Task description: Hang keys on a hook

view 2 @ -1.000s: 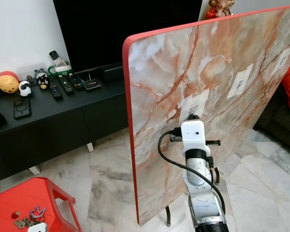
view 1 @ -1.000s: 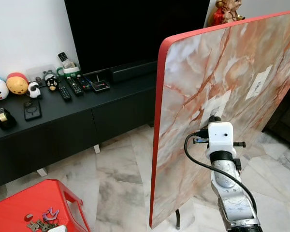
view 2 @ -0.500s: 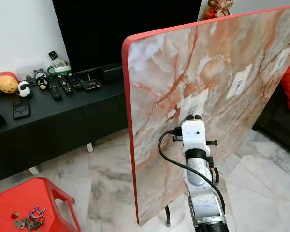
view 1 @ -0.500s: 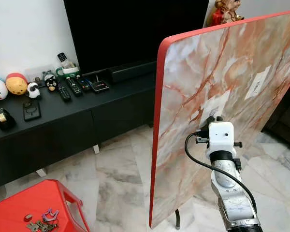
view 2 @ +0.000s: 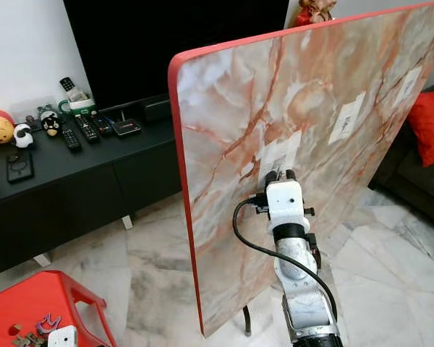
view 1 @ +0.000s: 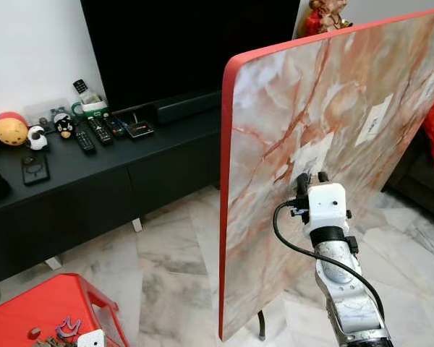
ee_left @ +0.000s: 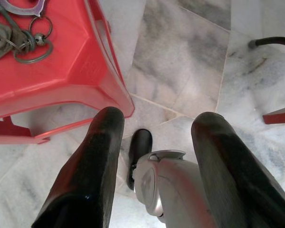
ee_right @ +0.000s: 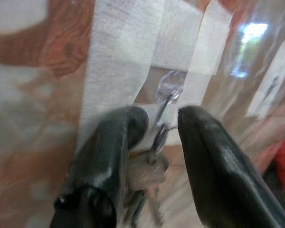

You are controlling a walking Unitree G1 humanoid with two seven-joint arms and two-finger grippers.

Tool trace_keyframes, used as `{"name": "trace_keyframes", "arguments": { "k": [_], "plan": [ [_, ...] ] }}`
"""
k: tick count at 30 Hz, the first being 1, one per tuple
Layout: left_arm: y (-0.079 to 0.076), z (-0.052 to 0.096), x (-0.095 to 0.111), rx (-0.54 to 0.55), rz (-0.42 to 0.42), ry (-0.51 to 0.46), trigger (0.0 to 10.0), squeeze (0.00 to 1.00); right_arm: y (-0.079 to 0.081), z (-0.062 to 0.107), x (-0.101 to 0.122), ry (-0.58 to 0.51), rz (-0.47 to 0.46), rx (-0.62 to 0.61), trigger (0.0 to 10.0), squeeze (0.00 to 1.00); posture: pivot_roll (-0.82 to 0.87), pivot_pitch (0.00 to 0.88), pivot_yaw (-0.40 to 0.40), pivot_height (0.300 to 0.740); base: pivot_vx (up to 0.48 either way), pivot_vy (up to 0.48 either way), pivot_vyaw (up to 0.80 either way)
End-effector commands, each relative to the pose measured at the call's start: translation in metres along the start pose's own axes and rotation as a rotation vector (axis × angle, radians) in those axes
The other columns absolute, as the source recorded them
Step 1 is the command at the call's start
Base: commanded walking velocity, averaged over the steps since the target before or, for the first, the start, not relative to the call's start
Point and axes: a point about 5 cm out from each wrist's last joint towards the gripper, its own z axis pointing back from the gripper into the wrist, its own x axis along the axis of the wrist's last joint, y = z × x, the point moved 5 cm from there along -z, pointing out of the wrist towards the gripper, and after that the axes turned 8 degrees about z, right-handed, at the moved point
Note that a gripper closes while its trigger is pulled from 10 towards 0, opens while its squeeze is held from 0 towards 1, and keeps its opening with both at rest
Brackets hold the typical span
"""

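One keys [ee_right: 149,190] bunch, long axis vertical

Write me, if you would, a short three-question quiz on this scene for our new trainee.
1. True or false: the right hand has let go of the keys on the clear hook taped to the marble board.
2. Choose one: the loose keys near the left hand lie on
A. the red stool
B. a sofa cushion
C. a window sill
3. Fill in the gap: the left hand's fingers are ____, with nothing between them.

Key: 1 true; 2 A; 3 open.
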Motion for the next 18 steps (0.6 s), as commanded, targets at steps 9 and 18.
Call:
{"name": "trace_keyframes", "arguments": {
  "k": [9,18],
  "plan": [
    [-0.005,0.0,-0.007,-0.003,-0.005,0.025,10.0,0.0,0.059,0.042,0.006,-0.007,-0.243,0.514,10.0,0.0,-0.01,0.0,-0.071,0.74,0.0,0.0,0.0],
    [0.006,0.004,-0.008,0.002,-0.002,0.016,10.0,0.0,0.051,0.079,-0.023,0.135,-0.284,0.659,10.0,0.0,-0.02,0.0,-0.073,0.74,0.0,0.0,0.0]
  ]
}}
